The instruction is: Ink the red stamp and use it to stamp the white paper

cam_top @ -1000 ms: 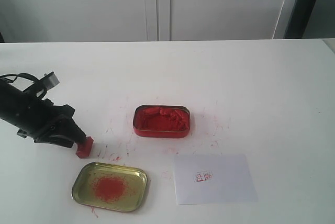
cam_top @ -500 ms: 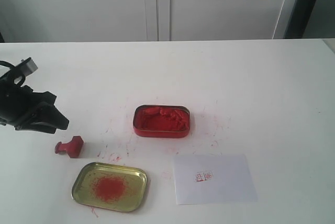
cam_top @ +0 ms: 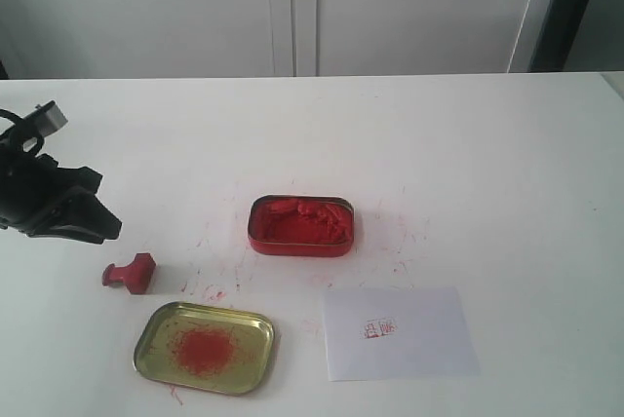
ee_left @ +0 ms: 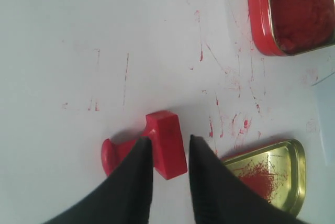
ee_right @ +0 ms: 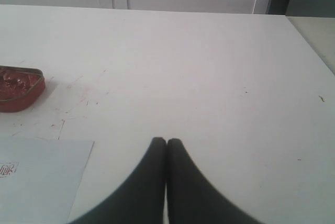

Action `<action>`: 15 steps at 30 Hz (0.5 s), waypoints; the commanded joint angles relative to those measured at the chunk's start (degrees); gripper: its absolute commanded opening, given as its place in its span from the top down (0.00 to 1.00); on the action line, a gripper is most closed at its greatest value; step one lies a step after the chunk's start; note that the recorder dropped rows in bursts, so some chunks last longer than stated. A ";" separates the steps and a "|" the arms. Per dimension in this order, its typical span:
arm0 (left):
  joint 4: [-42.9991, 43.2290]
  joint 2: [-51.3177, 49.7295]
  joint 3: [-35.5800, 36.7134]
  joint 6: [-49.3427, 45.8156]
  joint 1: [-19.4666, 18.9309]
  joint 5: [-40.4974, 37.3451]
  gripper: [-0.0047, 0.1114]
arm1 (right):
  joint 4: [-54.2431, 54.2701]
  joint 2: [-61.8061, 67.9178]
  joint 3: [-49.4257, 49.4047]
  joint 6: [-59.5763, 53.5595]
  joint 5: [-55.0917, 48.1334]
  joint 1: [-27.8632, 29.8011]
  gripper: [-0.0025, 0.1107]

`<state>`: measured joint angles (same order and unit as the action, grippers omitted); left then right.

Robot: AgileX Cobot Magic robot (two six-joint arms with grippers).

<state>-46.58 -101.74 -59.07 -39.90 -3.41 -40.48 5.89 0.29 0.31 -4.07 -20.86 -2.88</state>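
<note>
The red stamp (cam_top: 132,273) lies on its side on the table, left of the gold lid; the left wrist view shows the red stamp (ee_left: 162,143) below the open fingers. My left gripper (cam_top: 109,227) hangs open above and to the left of it, holding nothing; it is seen again as the left gripper (ee_left: 170,141). The white paper (cam_top: 398,332) lies flat at the front right with a small red imprint (cam_top: 379,328); a corner of the paper (ee_right: 36,177) shows in the right wrist view. My right gripper (ee_right: 166,141) is shut and empty above bare table.
A red tin of ink paste (cam_top: 300,225) sits mid-table. The gold tin lid (cam_top: 205,347) smeared with red lies at the front left. Red smears mark the table around them. White cabinet doors stand behind the table.
Two seconds ago my left gripper held the stamp upright on the table. It has let go and pulled back up and to the left; the stamp now lies tipped on its side.
</note>
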 commanded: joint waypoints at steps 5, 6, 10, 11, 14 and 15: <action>-0.18 0.51 0.28 0.24 0.12 -1.04 0.96 | -0.09 -0.29 -0.31 -0.15 0.79 -0.06 0.98; -0.19 0.51 0.28 0.24 0.12 -1.04 0.96 | -0.09 -0.29 -0.31 -0.15 0.79 -0.06 0.98; -0.15 1.32 0.28 0.93 0.27 -1.04 0.96 | -0.09 -0.29 -0.31 -0.15 0.79 -0.06 0.98; -0.15 1.81 0.28 0.93 0.54 -1.04 0.96 | -0.09 -0.29 -0.31 -0.15 0.79 -0.06 0.98; 3.46 5.71 0.28 3.31 3.79 0.88 0.96 | -0.09 -0.29 -0.31 -0.15 0.79 -0.06 0.98; 5.64 6.89 0.28 4.94 5.19 1.63 0.96 | -0.09 -0.29 -0.31 -0.15 0.79 -0.06 0.98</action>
<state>-43.79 -97.81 -59.07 -37.67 -0.72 -38.90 5.89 0.29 0.31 -4.07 -20.86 -2.88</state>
